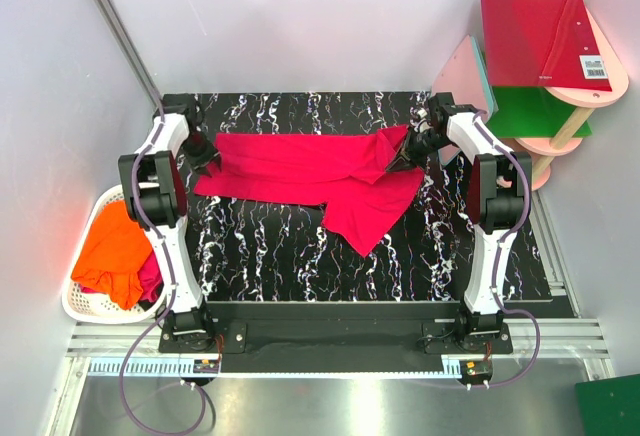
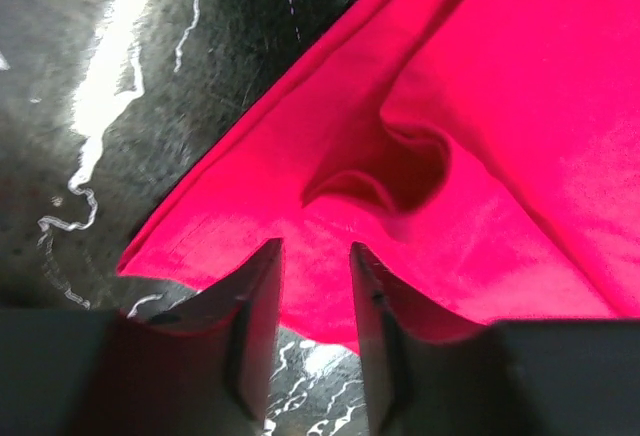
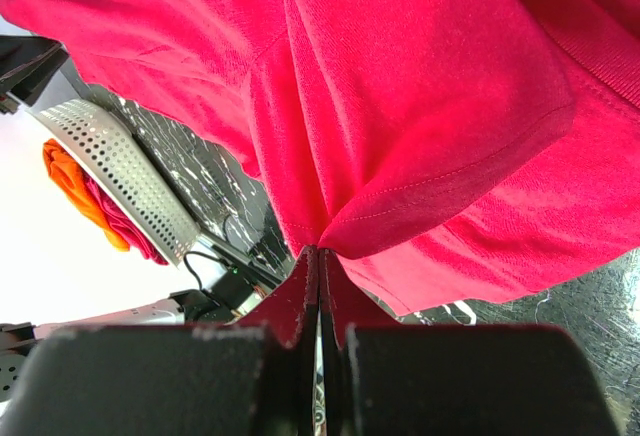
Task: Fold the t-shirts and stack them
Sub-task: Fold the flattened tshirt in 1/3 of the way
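**Workpiece.** The soft, short-sleeved crimson t-shirt (image 1: 310, 171) lies on the black table with white marbling (image 1: 260, 256). It is spread across the far half of the table, between the two grippers. One section extends toward the near right. The cloth is creased and not folded flat.

**Left arm.** The base is at the near-left edge. The arm runs up along the left side of the table, with the elbow raised. The wrist turns inward at the far-left corner. The left gripper (image 2: 315, 256) points down at the left end of the crimson t-shirt. Its jaws stand apart and straddle the hem. The fingertips (image 2: 262, 276) rest at the cloth edge, and bare table shows in the gap behind it. A small pucker rises in the cloth just beyond the tips.

**Right arm.** The pose mirrors that of the left arm: base at the near right, elbow raised, forearm reaching to the far-right corner. The right gripper (image 3: 318, 254) points inward. Its jaws are pressed together on a gathered fold of the crimson t-shirt, which comes to a peak at the pinch.

**Surroundings.** A white perforated plastic basket (image 1: 80, 306) stands left of the table. It contains a bright orange t-shirt (image 1: 115, 246).
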You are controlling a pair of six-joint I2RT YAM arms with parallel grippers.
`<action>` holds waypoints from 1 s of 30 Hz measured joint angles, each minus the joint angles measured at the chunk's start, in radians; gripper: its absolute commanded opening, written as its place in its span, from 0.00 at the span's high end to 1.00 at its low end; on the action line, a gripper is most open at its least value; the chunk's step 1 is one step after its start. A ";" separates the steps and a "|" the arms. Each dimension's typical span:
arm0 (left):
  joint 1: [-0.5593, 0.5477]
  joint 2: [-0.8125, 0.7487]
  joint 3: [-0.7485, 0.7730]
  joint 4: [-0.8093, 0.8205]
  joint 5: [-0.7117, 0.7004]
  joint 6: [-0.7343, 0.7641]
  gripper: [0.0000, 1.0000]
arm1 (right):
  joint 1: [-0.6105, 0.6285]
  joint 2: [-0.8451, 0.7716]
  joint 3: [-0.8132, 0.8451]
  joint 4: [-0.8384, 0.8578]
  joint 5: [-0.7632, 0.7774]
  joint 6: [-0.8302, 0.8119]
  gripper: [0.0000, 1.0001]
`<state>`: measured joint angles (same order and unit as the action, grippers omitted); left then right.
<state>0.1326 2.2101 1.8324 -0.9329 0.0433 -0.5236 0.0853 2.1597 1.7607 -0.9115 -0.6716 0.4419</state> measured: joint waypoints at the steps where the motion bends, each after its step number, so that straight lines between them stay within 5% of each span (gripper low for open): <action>1: 0.000 0.008 0.002 0.001 0.004 0.000 0.61 | 0.000 0.000 0.001 0.000 0.000 0.000 1.00; 4: 0.000 0.025 0.006 0.000 0.010 0.000 0.67 | 0.000 0.000 0.001 0.000 0.001 0.000 1.00; 7: 0.000 0.037 0.008 0.002 0.011 -0.001 1.00 | 0.000 0.000 0.001 0.000 0.001 0.000 1.00; 19: 0.000 0.031 0.016 0.000 -0.027 0.004 1.00 | 0.000 0.002 0.015 0.000 0.001 0.000 1.00; 20: 0.000 0.022 0.019 -0.002 -0.034 0.005 0.90 | 0.000 0.002 0.019 0.000 0.001 0.000 1.00; 21: 0.000 0.014 0.024 -0.002 -0.037 0.009 0.72 | 0.000 0.003 0.021 0.000 0.001 0.000 1.00; 22: 0.000 0.007 0.034 -0.004 -0.038 0.015 0.41 | 0.000 0.005 0.025 0.000 0.001 0.001 1.00; 23: 0.000 0.003 0.043 -0.003 -0.038 0.022 0.29 | 0.000 0.009 0.030 0.000 0.000 0.000 1.00; 27: 0.000 0.001 0.065 0.012 -0.025 0.027 0.24 | 0.000 0.023 0.042 0.000 0.000 0.001 1.00; 30: 0.000 0.002 0.063 0.006 -0.019 0.027 0.35 | 0.000 0.028 0.046 0.001 0.000 0.000 1.00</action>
<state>0.1326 2.2120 1.8957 -0.9264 0.0238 -0.4969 0.0853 2.1880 1.8065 -0.9108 -0.6712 0.4423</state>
